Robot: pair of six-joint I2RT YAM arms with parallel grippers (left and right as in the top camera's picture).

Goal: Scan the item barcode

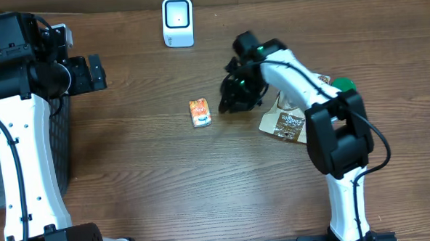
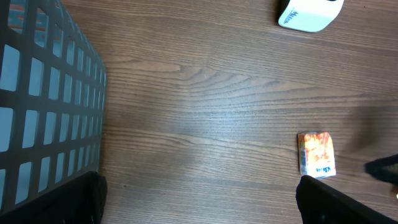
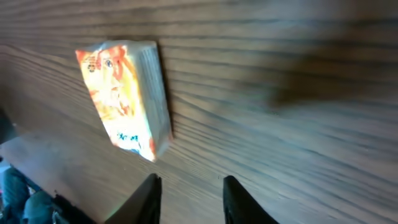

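Note:
The item (image 1: 200, 112) is a small orange packet lying flat on the wooden table, also visible in the left wrist view as the item (image 2: 317, 154) and in the right wrist view as the item (image 3: 124, 96). A white scanner (image 1: 177, 22) stands at the back of the table, and the scanner (image 2: 309, 14) shows at the top edge of the left wrist view. My right gripper (image 1: 229, 102) hovers just right of the packet; the right gripper (image 3: 192, 180) has its fingers apart with only bare wood between them. My left gripper (image 1: 96, 73) stays far left, and the left gripper (image 2: 200, 186) is wide open.
A black mesh basket (image 1: 62, 152) stands at the left edge, seen close as the basket (image 2: 43, 93). A brown pouch (image 1: 284, 123) and a green-lidded thing (image 1: 343, 84) lie under the right arm at the right.

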